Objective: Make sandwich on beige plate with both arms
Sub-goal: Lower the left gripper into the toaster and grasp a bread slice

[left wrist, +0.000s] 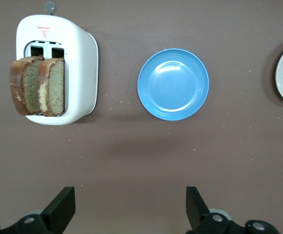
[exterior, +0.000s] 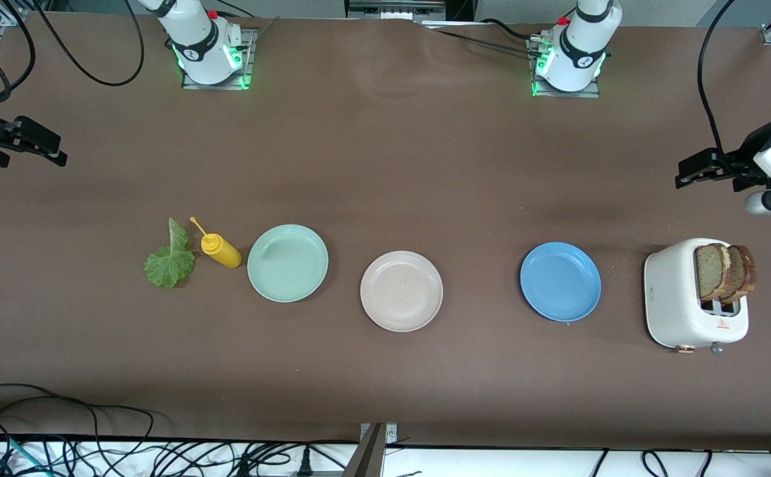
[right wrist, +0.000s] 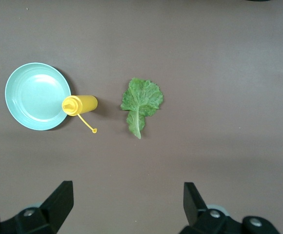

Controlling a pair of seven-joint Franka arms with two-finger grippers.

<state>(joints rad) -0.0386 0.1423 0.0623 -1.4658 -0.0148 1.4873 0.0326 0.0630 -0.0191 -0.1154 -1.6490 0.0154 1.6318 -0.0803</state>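
The beige plate (exterior: 401, 291) is my landmark: it sits bare on the table (exterior: 385, 384), nearest the front camera of all the plates, so nothing of the sandwich is built yet.

Beside it toward the left arm's end lie the blue plate (exterior: 560, 281) and then the white toaster (exterior: 693, 298), about level with the beige plate, with two bread slices (exterior: 724, 270) standing up out of its slots. Toward the right arm's end, slightly farther from the camera, come the mint green plate (exterior: 287, 262), the yellow squeeze bottle (exterior: 220, 250) lying just beside its rim, and the lettuce leaf (exterior: 170, 258) flat on the table next to the bottle.

Farthest from the beige plate, both my arms are up in the air at the table's two ends. My left fingers (left wrist: 131, 210) are spread wide and empty over bare table near the toaster; my right fingers (right wrist: 127, 208) are likewise spread and empty over bare table near the lettuce.

To start well, I judge bread comes first: I'd bring the left fingers down over one slice only, pinch its flat faces, and lift straight up so the toaster doesn't tip. The lettuce is thin and flat, so I'd pinch it by the thick stem end, keeping clear of the bottle.
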